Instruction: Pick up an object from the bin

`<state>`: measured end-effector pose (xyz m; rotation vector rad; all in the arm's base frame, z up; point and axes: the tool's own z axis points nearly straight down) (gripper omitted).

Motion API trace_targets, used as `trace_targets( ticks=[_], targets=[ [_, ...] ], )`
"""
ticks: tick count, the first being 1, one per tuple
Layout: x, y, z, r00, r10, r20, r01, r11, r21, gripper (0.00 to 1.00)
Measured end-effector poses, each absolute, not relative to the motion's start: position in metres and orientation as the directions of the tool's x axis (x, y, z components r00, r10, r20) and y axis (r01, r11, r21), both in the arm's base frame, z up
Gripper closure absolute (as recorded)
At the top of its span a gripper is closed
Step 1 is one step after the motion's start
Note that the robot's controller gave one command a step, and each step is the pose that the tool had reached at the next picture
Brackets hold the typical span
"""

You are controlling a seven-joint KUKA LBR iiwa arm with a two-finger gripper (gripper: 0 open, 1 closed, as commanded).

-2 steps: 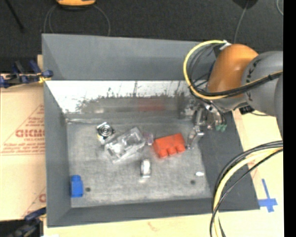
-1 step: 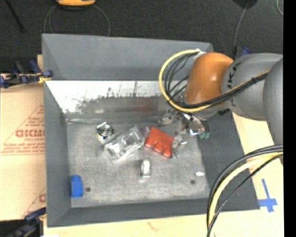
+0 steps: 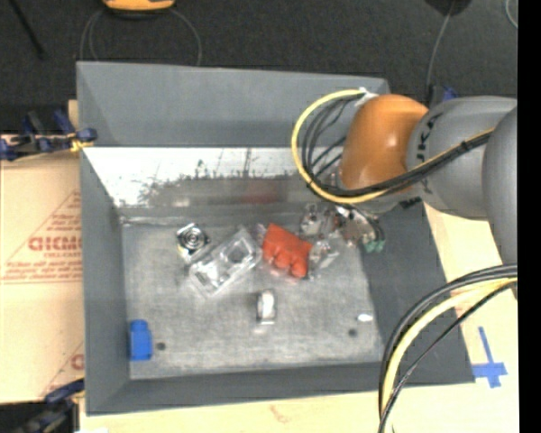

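At centre: red block (image 3: 286, 251), clear packet (image 3: 224, 264)

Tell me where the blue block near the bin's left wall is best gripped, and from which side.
Come from straight above and close on the two short ends of the blue block. It lies alone, long side close along the bin's left wall, so there seems little room on that side; its ends are free.

Overhead light glares white off the far wall of the bin (image 3: 162, 171), lies even on its floor, leaves its left wall shaded and sheens the arm's orange cover (image 3: 383, 138).
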<state>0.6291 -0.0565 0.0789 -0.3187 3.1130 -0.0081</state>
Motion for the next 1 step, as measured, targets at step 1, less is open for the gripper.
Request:
trace_targets(
  ticks=[1],
  targets=[
    [0.6261, -0.0647, 0.2323, -0.900, -0.435, -0.010, -0.435, 0.900, -0.007, 1.00]
  ],
)
